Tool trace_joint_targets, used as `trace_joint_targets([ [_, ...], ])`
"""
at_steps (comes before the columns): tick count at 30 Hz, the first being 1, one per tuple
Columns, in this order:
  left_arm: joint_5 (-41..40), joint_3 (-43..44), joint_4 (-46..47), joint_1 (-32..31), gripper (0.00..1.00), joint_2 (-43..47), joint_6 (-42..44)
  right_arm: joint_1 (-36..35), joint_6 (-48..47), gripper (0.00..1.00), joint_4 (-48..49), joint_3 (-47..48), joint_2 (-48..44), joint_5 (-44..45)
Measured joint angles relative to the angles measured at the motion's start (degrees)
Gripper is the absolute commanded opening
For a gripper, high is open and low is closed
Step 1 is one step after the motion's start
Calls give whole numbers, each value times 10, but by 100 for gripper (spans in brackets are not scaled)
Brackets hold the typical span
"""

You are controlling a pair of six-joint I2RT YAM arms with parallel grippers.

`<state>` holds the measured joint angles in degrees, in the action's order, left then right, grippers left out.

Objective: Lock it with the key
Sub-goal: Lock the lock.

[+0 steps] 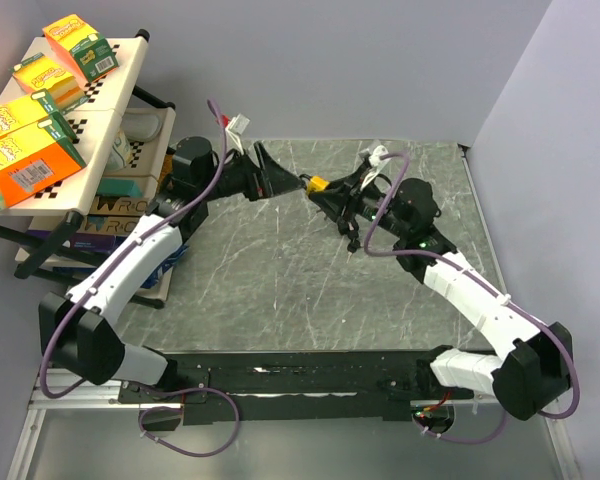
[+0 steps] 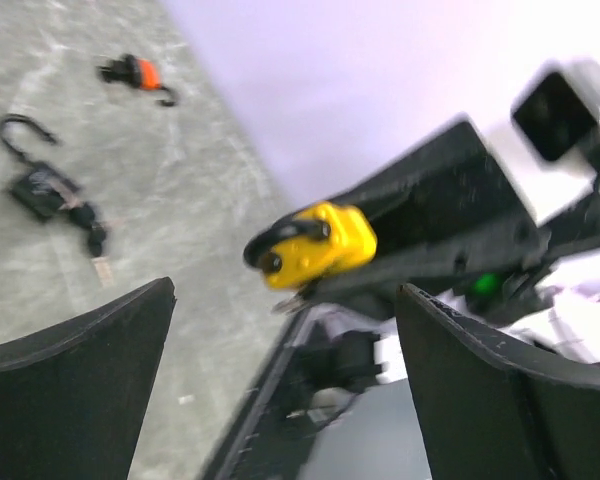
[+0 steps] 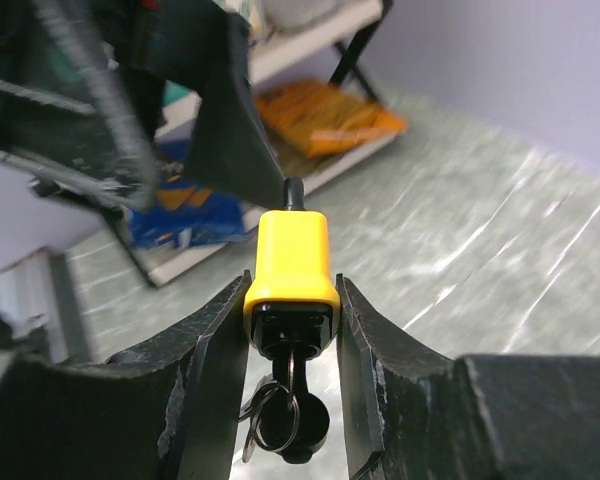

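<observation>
My right gripper (image 3: 292, 292) is shut on a yellow padlock (image 3: 292, 262) and holds it in the air above the table. A key with a black head (image 3: 302, 425) and a key ring sits in the lock's underside. The dark shackle end points at my left gripper (image 1: 278, 182). That gripper is open and empty, and faces the padlock (image 1: 318, 185) from the left at close range. In the left wrist view the padlock (image 2: 320, 243) hangs just beyond the spread fingers (image 2: 80, 380), with the shackle toward the camera.
A black padlock (image 2: 40, 188) with its shackle open and keys attached lies on the marble table (image 1: 280, 270). A small orange and black lock (image 2: 138, 72) lies farther off. A shelf rack (image 1: 90, 130) with orange and yellow boxes stands beyond the table's left edge.
</observation>
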<state>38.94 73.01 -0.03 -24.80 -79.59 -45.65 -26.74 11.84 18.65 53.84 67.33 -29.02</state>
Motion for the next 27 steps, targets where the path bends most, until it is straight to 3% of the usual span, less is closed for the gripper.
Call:
trace_joint_targets([
  [6, 23, 1, 90, 16, 96, -33, -146, -45, -73, 0, 60, 0, 5, 81],
  [8, 23, 1, 105, 20, 99, -36, -173, -54, -87, 0, 80, 1, 14, 100],
  [12, 23, 1, 125, 21, 94, -37, -212, -66, -101, 0, 101, 5, 37, 126],
  [27, -12, 1, 61, 24, 67, -46, -226, -120, -166, 0, 122, 40, 93, 195],
])
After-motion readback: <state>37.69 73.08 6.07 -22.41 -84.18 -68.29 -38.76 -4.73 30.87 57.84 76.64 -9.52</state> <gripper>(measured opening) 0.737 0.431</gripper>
